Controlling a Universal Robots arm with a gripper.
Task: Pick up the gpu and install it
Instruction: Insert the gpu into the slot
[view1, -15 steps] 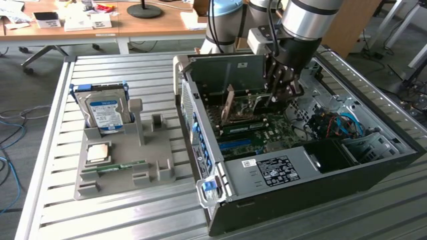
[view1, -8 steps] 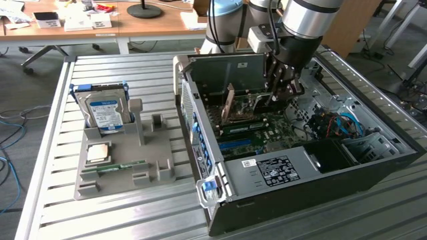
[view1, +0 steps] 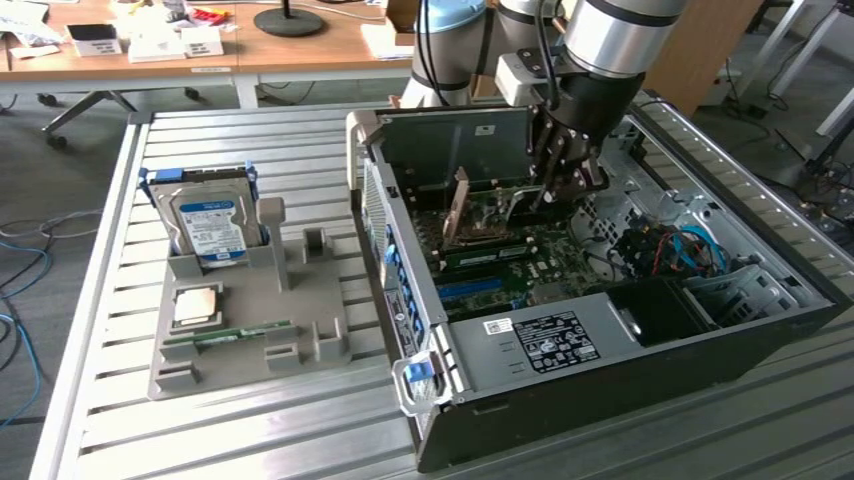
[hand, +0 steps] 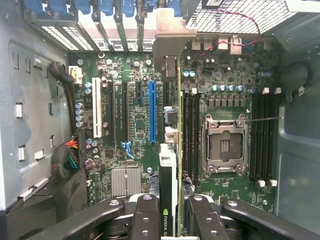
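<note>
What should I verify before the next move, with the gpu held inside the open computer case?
1. gpu clamped between the hand's fingers: ok.
2. gpu edge-on above the motherboard: ok.
3. gpu's lower edge lined up over a slot: cannot tell.
4. Neighbouring blue slot free: ok.
5. Nearby cable bundle apart from the gpu: ok.
6. Side of the computer case open: ok.

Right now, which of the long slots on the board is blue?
The blue slot, the long one closest to the gpu in the gripper. The other long slots are black, bar one white slot farther off.
</note>
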